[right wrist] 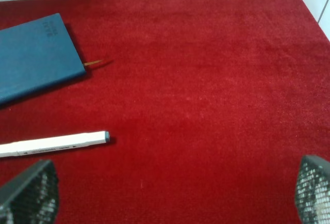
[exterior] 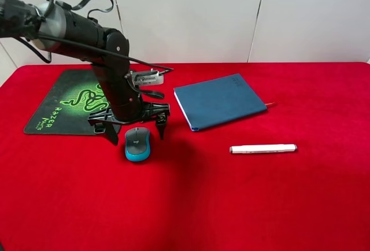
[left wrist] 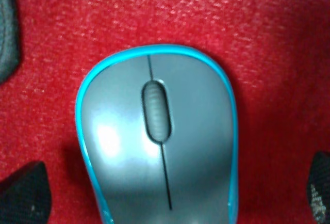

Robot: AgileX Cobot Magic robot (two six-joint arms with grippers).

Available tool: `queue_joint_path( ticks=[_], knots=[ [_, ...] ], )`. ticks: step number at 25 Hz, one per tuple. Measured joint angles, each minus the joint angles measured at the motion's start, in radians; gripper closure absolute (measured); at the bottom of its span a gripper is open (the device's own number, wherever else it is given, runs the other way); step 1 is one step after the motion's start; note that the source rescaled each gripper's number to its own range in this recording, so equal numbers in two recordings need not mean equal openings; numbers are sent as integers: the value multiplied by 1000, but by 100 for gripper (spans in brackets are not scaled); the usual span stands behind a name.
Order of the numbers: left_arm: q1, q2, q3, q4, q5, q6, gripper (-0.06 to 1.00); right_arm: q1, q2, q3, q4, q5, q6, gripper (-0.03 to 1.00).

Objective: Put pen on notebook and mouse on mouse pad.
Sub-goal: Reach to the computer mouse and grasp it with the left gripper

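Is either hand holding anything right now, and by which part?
Nothing is held. The left hand is open astride the mouse, not touching it; the right hand is open too.

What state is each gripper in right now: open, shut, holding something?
Left gripper: open, straddling the mouse, not gripping it.
Right gripper: open, holding nothing.

free cloth (exterior: 243, 205) all around pen (exterior: 263, 148)
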Motion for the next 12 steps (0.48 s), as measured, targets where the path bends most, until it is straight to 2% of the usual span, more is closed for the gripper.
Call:
queue_joint_path(
  ticks=[7, 12],
  knots=[
    [0, 30, 0, 0, 2, -3, -4, 0, 0, 0, 0, 0, 0, -3],
    [0, 46, -1, -1, 3, -4, 4, 0, 0, 0, 0, 0, 0, -3]
  ],
)
